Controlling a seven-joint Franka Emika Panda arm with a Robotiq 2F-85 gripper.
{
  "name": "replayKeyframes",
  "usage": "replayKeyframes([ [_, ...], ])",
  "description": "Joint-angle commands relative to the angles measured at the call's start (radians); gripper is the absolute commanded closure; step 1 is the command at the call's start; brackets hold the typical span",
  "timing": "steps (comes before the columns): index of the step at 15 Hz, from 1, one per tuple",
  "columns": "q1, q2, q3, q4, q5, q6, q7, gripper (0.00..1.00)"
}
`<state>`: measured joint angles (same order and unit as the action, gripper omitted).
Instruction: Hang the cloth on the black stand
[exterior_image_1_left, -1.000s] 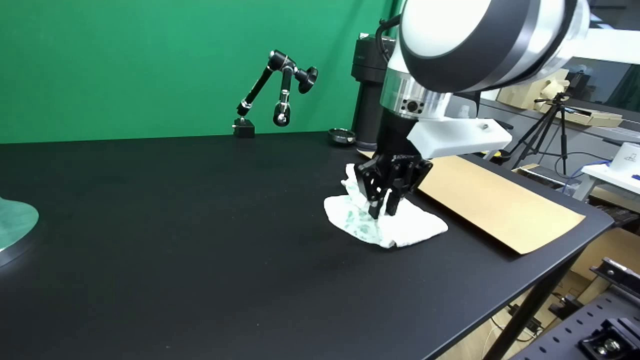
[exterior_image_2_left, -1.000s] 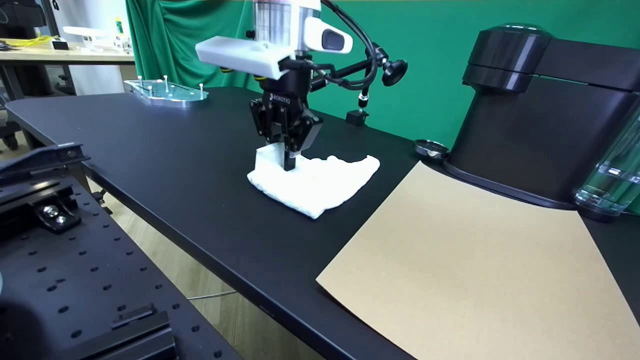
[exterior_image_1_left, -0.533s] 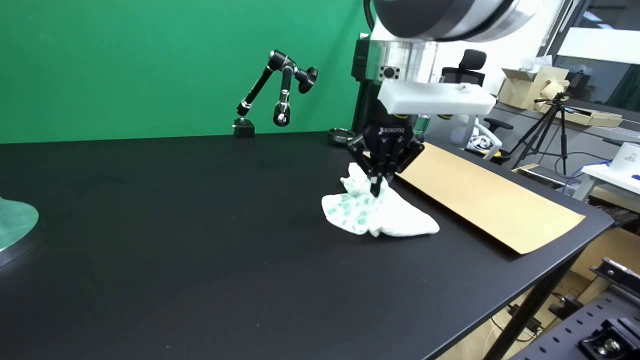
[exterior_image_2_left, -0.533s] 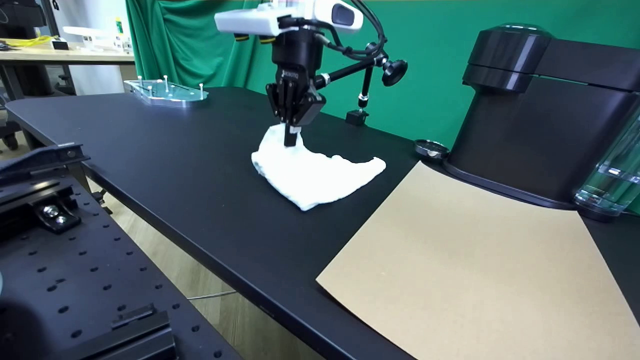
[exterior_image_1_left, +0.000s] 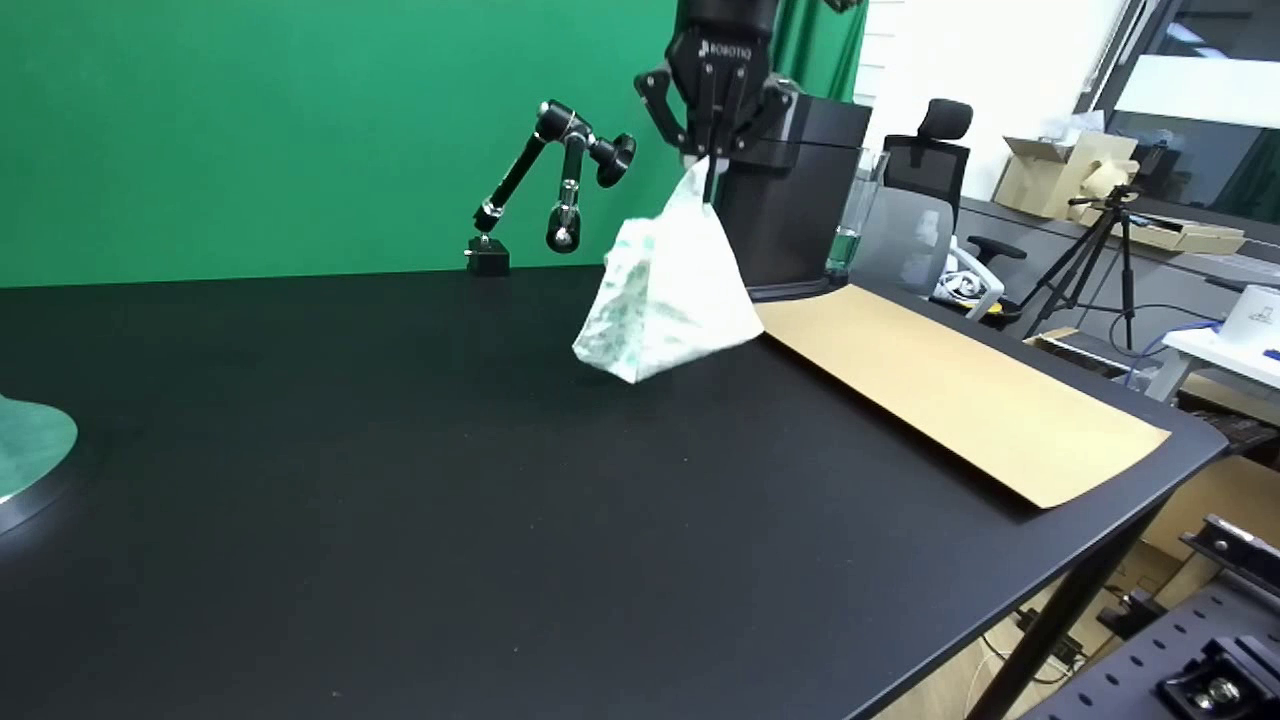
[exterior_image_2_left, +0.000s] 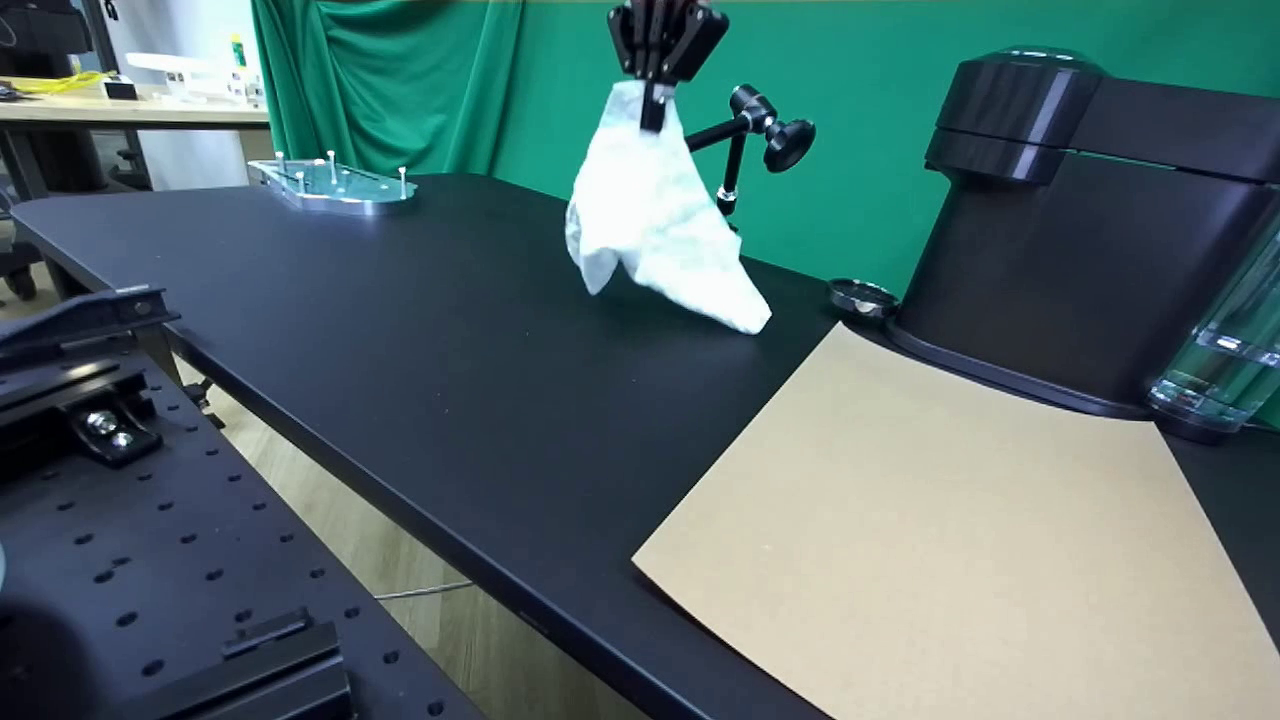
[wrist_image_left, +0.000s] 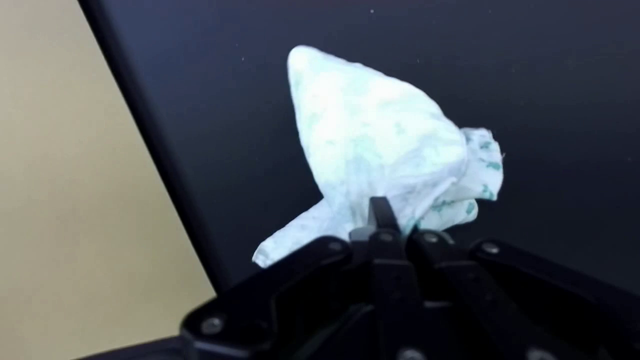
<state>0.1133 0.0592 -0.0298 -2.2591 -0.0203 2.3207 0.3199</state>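
The cloth (exterior_image_1_left: 680, 290) is white with green spots. It hangs in folds below my gripper (exterior_image_1_left: 708, 183), off the black table at least in its upper part. In both exterior views the gripper is shut on the cloth's top, and the cloth also shows in an exterior view (exterior_image_2_left: 650, 210). In the wrist view the fingers (wrist_image_left: 387, 215) pinch the cloth (wrist_image_left: 370, 120), which spreads out below them. The black stand (exterior_image_1_left: 523, 170) is a jointed arm on a small block at the table's back, left of the cloth. The cloth and gripper partly cover the stand (exterior_image_2_left: 733, 170) in an exterior view.
A black coffee machine (exterior_image_2_left: 1090, 250) stands at the back, with a small round dish (exterior_image_2_left: 862, 298) beside it. A brown sheet (exterior_image_1_left: 960, 390) lies on the black table (exterior_image_1_left: 400, 450). A clear plate with pegs (exterior_image_2_left: 335, 190) sits at the far end.
My gripper has risen from the table with the cloth and moved toward the back, nearer the stand. The cloth, which lay on the table, now hangs down from the fingers.
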Motion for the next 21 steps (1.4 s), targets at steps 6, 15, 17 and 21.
replayKeyframes([
  [6, -0.021, 0.049, 0.049, 0.388, 0.002, -0.309, 0.019, 1.00],
  [15, 0.021, 0.206, 0.100, 0.584, 0.028, -0.400, 0.028, 1.00],
  [17, 0.035, 0.239, 0.107, 0.616, 0.029, -0.413, 0.028, 1.00],
  [21, 0.055, 0.292, 0.109, 0.656, 0.029, -0.429, 0.030, 1.00],
])
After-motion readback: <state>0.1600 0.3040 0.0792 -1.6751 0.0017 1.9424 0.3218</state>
